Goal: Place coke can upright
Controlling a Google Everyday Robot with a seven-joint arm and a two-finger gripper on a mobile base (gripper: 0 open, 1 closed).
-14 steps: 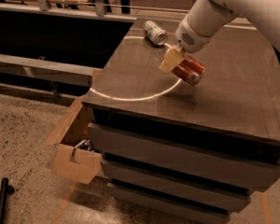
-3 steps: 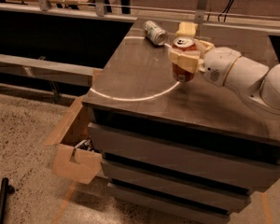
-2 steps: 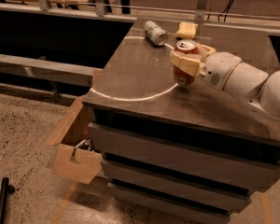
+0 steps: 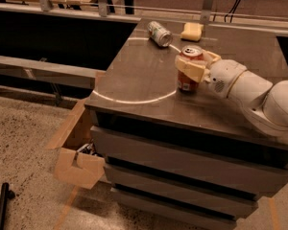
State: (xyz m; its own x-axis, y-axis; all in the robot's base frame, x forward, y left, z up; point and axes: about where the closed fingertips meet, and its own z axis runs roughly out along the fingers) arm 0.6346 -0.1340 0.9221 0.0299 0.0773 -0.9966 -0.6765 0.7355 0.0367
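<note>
The coke can (image 4: 186, 82), red with a silver top, stands upright on the dark cabinet top (image 4: 134, 75), right of its middle, by a pale curved line. My gripper (image 4: 195, 63) reaches in from the right on a white arm (image 4: 259, 92). Its tan fingers (image 4: 193, 70) are opening around the can's upper half, one in front and one behind. The can's base looks to rest on the surface.
A silver-grey can with green marks (image 4: 159, 33) lies on its side at the back of the top. A yellow sponge (image 4: 192, 31) lies right of it. An open cardboard box (image 4: 77, 159) stands on the floor at the cabinet's left. A black object (image 4: 2, 205) lies at the lower left.
The can has gone from lying tilted in the gripper to upright. Over the last second the gripper lowered it slightly onto the cabinet top.
</note>
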